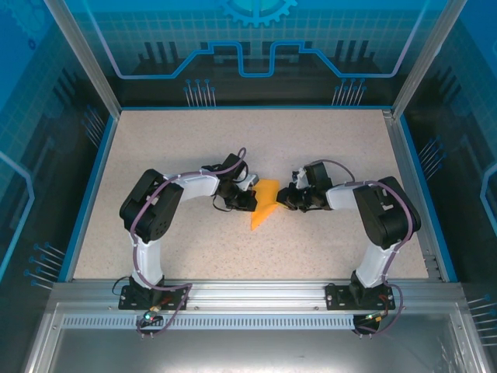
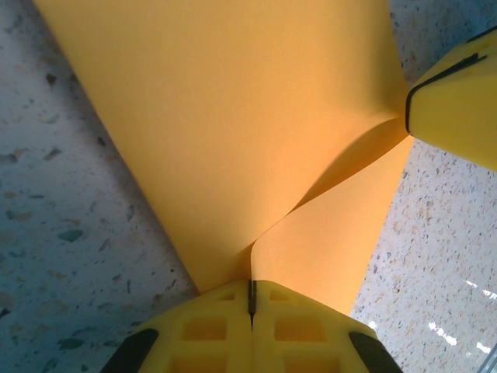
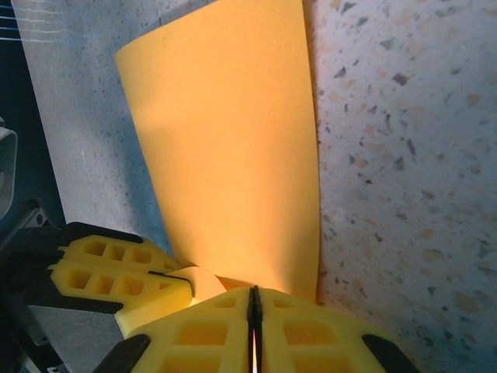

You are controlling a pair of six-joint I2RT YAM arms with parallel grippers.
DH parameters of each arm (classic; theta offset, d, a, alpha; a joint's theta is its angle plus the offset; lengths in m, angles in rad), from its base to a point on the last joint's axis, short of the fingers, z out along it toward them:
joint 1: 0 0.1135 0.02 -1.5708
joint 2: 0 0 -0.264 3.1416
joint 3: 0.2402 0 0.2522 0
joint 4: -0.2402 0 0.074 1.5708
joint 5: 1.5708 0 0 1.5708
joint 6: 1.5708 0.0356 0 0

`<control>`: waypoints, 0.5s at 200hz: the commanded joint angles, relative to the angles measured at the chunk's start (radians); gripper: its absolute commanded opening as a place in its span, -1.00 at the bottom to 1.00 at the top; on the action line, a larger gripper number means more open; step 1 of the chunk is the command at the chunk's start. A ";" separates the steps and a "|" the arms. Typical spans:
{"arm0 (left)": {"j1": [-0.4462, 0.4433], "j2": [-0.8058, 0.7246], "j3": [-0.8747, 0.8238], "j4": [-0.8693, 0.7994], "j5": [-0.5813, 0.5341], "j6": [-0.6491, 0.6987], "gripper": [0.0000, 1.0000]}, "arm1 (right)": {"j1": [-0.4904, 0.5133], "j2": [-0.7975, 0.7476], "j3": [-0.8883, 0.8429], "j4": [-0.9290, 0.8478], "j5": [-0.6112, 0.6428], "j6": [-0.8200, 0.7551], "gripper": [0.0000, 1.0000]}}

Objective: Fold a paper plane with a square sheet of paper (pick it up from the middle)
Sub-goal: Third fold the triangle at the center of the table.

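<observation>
The square sheet of paper (image 1: 264,208) is orange-yellow and folded into a narrow angular shape at the table's middle, between both grippers. My left gripper (image 1: 254,193) holds its left edge. In the left wrist view that gripper (image 2: 251,299) is shut on a curled fold of the paper (image 2: 233,116), and the right gripper's fingers (image 2: 458,101) are at the paper's right edge. My right gripper (image 1: 282,195) meets the sheet from the right. In the right wrist view it (image 3: 253,303) is slightly open at the paper's (image 3: 225,140) near edge, with the left fingers (image 3: 109,272) beside it. The paper plane is not finished yet.
The speckled tabletop (image 1: 194,140) is bordered by a blue rim and a metal frame (image 1: 411,171). Both arm bases stand on the rail (image 1: 248,291) at the near edge. Open table lies behind and to both sides of the grippers.
</observation>
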State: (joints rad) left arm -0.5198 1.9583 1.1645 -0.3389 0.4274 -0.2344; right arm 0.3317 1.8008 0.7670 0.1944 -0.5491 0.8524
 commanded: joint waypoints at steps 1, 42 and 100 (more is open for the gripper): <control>-0.002 0.028 0.006 -0.048 -0.006 0.015 -0.91 | -0.009 0.035 -0.003 -0.018 0.026 -0.026 -0.78; -0.002 0.030 0.006 -0.049 -0.006 0.017 -0.91 | -0.009 0.028 0.012 -0.071 0.059 -0.044 -0.78; -0.002 0.027 0.009 -0.052 -0.005 0.016 -0.92 | 0.011 -0.092 0.032 -0.101 0.011 -0.057 -0.75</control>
State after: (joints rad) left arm -0.5198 1.9583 1.1648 -0.3393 0.4274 -0.2340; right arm 0.3309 1.7691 0.7780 0.1242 -0.5171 0.8169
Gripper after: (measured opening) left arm 0.053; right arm 0.124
